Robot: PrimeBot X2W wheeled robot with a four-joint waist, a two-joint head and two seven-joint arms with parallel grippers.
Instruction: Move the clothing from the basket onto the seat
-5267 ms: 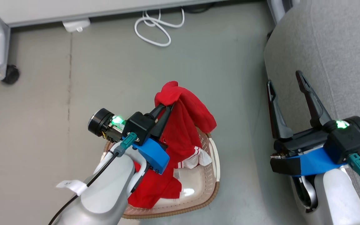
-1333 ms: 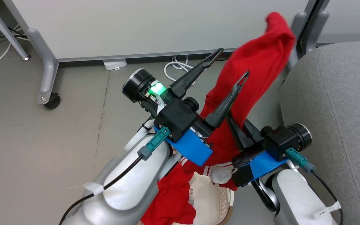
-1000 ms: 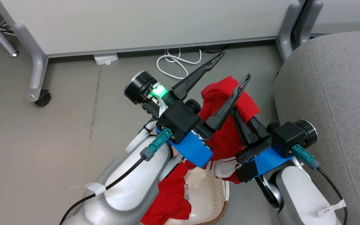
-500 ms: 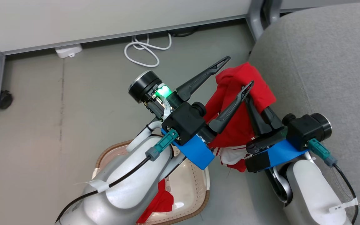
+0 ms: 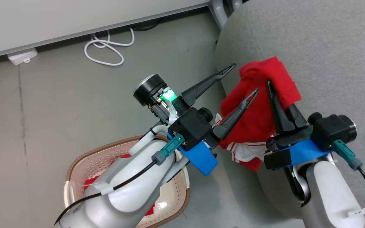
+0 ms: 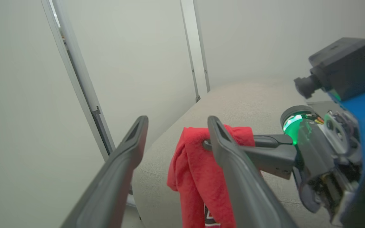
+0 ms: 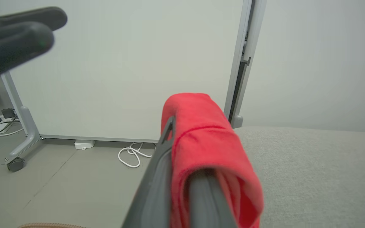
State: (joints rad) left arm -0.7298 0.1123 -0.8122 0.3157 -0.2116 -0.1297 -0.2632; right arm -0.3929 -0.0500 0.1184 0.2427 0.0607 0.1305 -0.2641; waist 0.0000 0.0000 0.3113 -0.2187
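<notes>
In the head view, the right end effector (image 5: 278, 90) was clamped on a red garment (image 5: 255, 117). It gripped a fold near the top, so the cloth capped its fingertips and the white-striped hem hung down below its wrist. The seat (image 5: 328, 47) lay under and beyond those fingers. The garment's upper part was over the cushion's rounded edge, with the hem off the side toward the floor (image 5: 59, 95). The high grip probably served to lift that trailing tail clear of the edge. The left end effector (image 5: 245, 78) stood just beside the right one with its fingers spread apart and empty. One finger crossed in front of the cloth, and whether it touched could not be told. Behind and below its forearm sat the basket (image 5: 98, 164) on the floor, with more red clothing (image 5: 90, 181) lying inside, so the job looked only partly done.

In the left wrist view, the arm's own two fingers stood wide apart with nothing between them. Just ahead of the right-hand finger, the garment hung from the other arm's closed fingers, with the seat behind it.

In the right wrist view, the fingers were pressed together on fabric folded over their tips. The seat spread ahead and to the right of them. Ahead and to the left were bare floor and a white cable (image 7: 131, 156). Opening there would likely drop the cloth near the cushion's edge, so a reach further over the seat seemed wise.
</notes>
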